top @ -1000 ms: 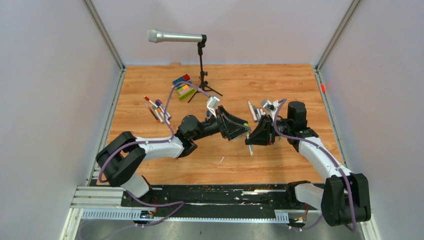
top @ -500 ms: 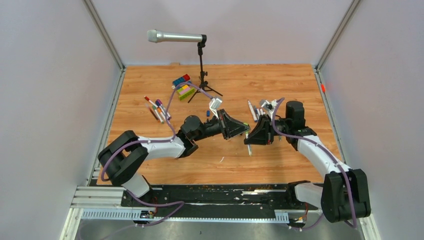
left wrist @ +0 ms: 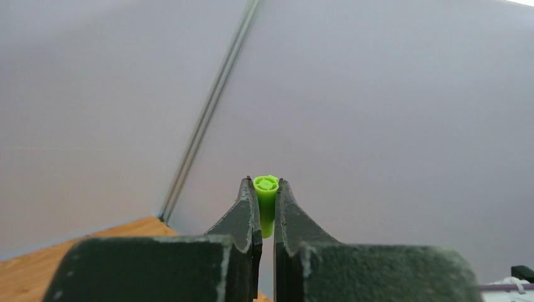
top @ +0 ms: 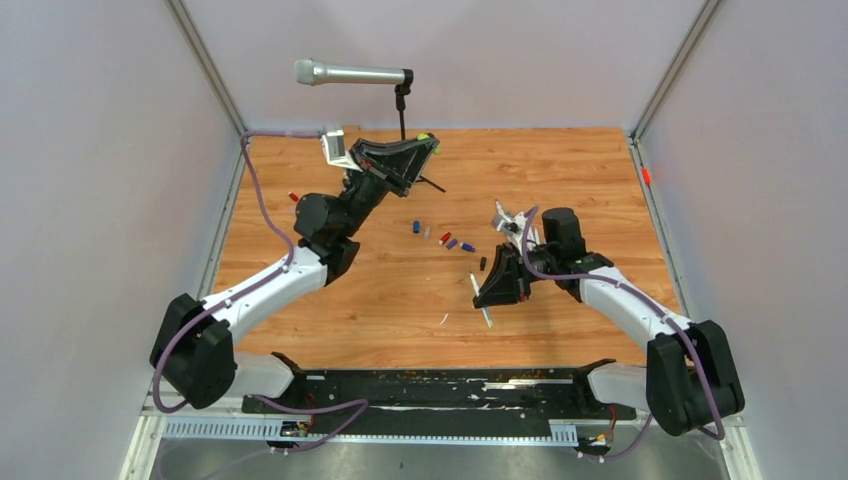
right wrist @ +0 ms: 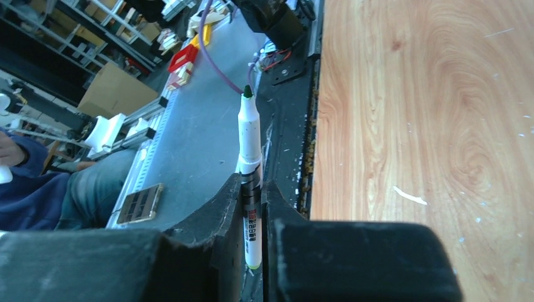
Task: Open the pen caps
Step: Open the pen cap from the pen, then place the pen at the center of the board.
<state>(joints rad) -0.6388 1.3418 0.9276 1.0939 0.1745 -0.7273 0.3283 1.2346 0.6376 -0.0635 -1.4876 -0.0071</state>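
My left gripper is raised high near the back wall, shut on a bright green pen cap that sticks out between its fingertips. My right gripper hovers low over the table's middle right, shut on a white pen. That pen's dark green tip is bare and points away from the near edge. Several loose pen caps in blue, red and black lie on the wood between the arms. More pens lie behind the right wrist. One red-ended pen peeks out left of the left arm.
A silver microphone on a black stand rises at the back, right beside the raised left gripper. Grey walls close in both sides of the wooden table. A small white scrap lies near the front.
The left gripper shut on the green cap at the pen's end, then swung up and back toward the microphone with it. The right gripper shifted slightly nearer and leftward, keeping the pen.
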